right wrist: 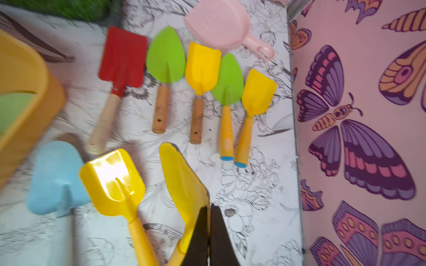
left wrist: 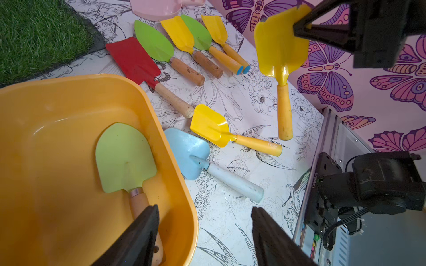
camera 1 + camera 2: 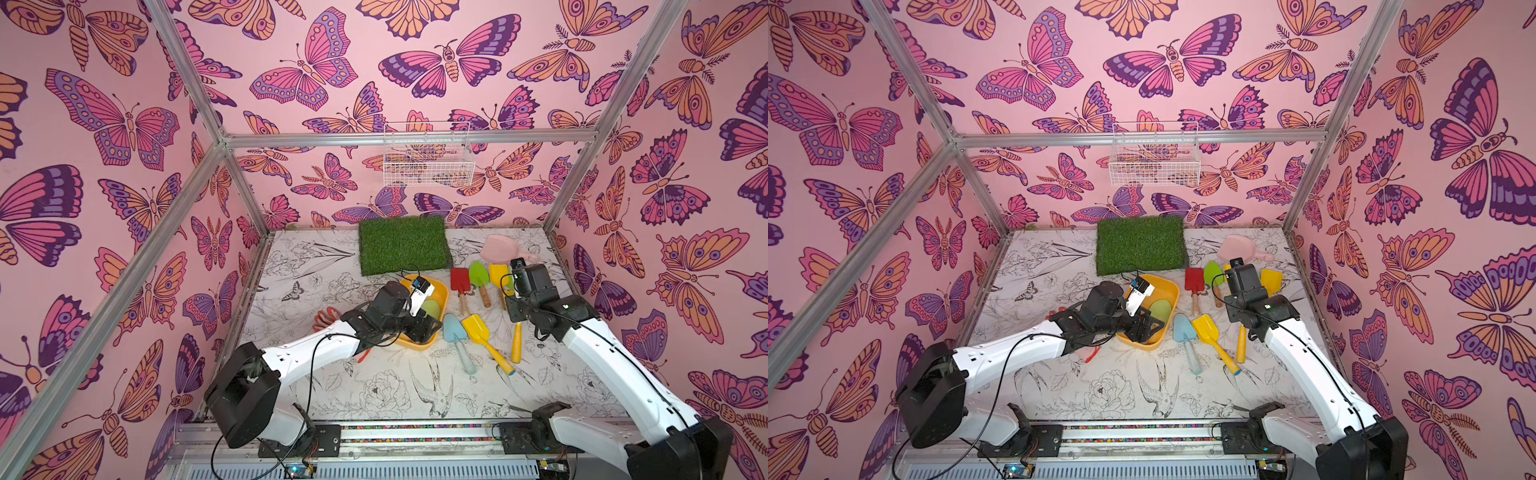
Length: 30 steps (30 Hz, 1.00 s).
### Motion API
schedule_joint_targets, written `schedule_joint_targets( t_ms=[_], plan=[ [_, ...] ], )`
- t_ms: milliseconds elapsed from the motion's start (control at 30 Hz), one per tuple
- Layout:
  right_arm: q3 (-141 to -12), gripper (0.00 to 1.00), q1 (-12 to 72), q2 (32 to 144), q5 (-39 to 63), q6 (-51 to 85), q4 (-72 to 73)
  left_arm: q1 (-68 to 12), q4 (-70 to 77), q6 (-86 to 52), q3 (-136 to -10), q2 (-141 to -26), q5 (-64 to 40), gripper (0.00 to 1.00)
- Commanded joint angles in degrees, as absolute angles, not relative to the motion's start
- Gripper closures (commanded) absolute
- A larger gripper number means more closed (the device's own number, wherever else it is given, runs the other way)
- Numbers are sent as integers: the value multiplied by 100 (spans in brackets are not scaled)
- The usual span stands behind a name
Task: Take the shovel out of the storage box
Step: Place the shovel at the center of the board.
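The shovel (image 2: 125, 159) lies flat on the floor of the storage box (image 2: 57, 96), a shallow yellow tray. Its pale green blade points toward the far end, and its wooden handle (image 2: 138, 202) runs to the near corner along the side wall.

It looks light and stiff: a thin painted blade, a metal ferrule and a bare wood grip. The blade is probably slick and sits flush with the floor. The round handle just behind the ferrule seems the better place to take hold.

The left end effector (image 2: 204, 209) hangs over that corner, jaws moderately wide with nothing between them. One finger (image 2: 143, 230) stands over the handle's end. The other (image 2: 272, 235) is outside the box above the worktop (image 2: 230, 184), so the tray's wall falls between them. By my judgement it should shift inward before closing, or it may catch the rim.

Just beside the box lie a blue trowel (image 2: 186, 154) and a yellow scoop (image 2: 211, 125). Beyond them is a row of hand tools led by a red spade (image 2: 132, 59). A grass mat (image 3: 403, 245) sits just past the box's far end.

The right end effector (image 1: 208, 207) is clamped on the blade edge of a yellow shovel (image 2: 280, 46), well apart from the box. Whether that handle's end touches the worktop I cannot tell.

The widest bare stretch is the near part of the worktop, toward the arm bases, so lifting straight up and toward them looks least crowded.
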<state>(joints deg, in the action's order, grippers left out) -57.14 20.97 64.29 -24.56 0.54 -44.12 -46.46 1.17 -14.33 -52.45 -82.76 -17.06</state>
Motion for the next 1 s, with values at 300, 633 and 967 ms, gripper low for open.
schedule_joint_targets(
  t_ms=[300,633,967],
  plan=[
    [-5659,100,1534,7116,-1819,-313,-4199,-4597,237,-1407,-5097,-8280,-1802,31],
    [-5567,100,1459,7361,-885,-87,-4149,-4535,244,-1432,-5071,-8305,-1809,32],
    [-5388,100,1077,7644,-550,81,-4120,-4518,246,-1427,-5036,-8236,-1801,32]
  ],
)
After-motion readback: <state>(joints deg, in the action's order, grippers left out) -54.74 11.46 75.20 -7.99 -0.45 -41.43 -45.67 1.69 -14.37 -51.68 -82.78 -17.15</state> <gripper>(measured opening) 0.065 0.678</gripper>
